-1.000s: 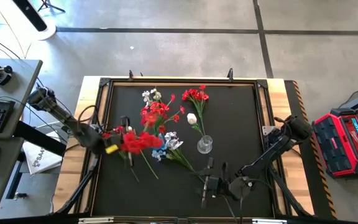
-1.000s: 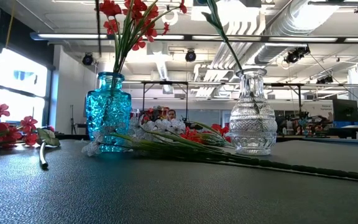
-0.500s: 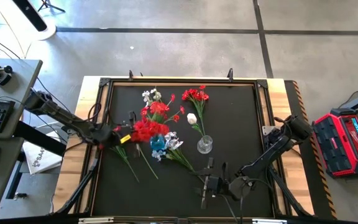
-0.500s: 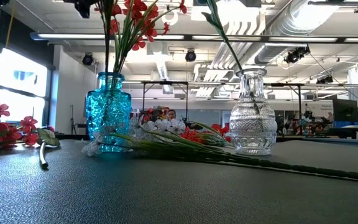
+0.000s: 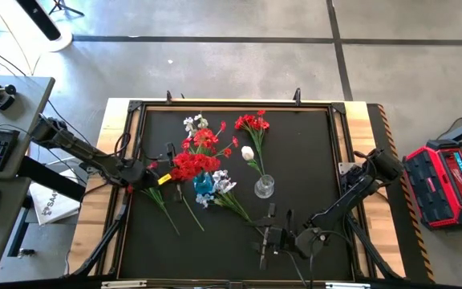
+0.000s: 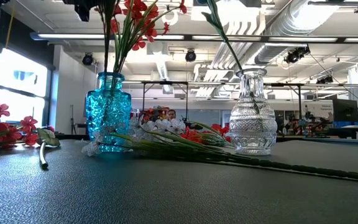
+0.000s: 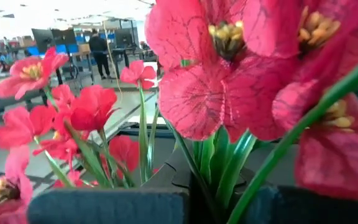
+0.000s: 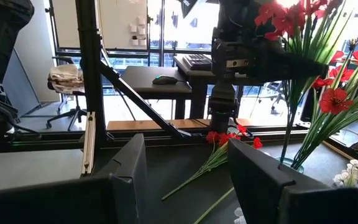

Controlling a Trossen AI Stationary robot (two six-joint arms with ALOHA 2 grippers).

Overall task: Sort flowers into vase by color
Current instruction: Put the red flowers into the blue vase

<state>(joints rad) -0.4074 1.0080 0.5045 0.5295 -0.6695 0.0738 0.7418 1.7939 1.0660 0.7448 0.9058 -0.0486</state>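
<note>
Now the left gripper [image 5: 157,173] is clamped on a red sprig [image 5: 187,166], whose blossoms sit just ahead of it, above the blue vase [image 6: 108,112]. This looks like the insertion step: the stem is already in that neck among the reds; next, let go and back away. The right gripper [image 8: 185,180], half open and empty, waits well apart, low over the table [image 5: 311,160].

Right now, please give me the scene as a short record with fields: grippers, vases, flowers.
left gripper: shut on a red sprig, above the blue vase
right gripper: open, holds nothing, near the table's front edge
blue vase: holds red flowers
clear vase: holds one stem with a white bloom
loose flowers: white sprigs and red ones lie on the table
</note>
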